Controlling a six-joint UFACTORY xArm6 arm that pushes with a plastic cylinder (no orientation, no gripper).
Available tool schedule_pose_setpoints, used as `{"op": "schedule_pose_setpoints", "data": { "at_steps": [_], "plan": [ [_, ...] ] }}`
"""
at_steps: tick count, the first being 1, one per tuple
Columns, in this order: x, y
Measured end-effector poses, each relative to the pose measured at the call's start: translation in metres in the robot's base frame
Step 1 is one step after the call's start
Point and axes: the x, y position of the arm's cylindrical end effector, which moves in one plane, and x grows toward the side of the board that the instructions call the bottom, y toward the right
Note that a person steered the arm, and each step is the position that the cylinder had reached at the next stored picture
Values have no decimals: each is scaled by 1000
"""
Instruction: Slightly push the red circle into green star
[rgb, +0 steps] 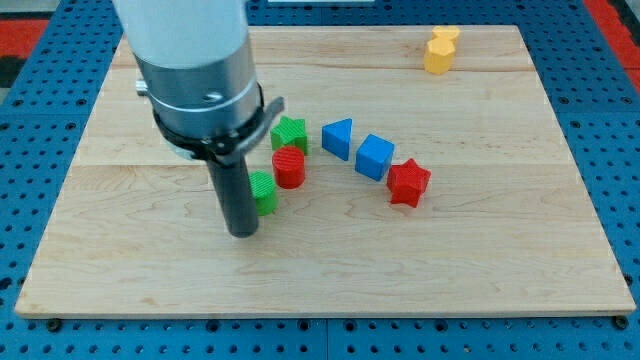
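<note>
my tip (243, 232) rests on the wooden board (120, 270), touching a green block (264, 192) at the view's left; it has no jaws. the red circle (289, 167) sits just below the green star (290, 133), touching it.

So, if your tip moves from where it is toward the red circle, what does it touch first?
Probably the green block: it sits just right of my tip, before the red circle. Depth is uncertain.

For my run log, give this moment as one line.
my tip: beside small green block, its left | red circle block: touching green star block, below it | push: seems done
</note>
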Motion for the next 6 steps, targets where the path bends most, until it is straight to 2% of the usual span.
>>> {"op": "schedule_pose_setpoints", "data": {
  "at_steps": [1,3,6],
  "plan": [
    [-11,43],
    [-89,48],
    [-102,65]
  ]
}}
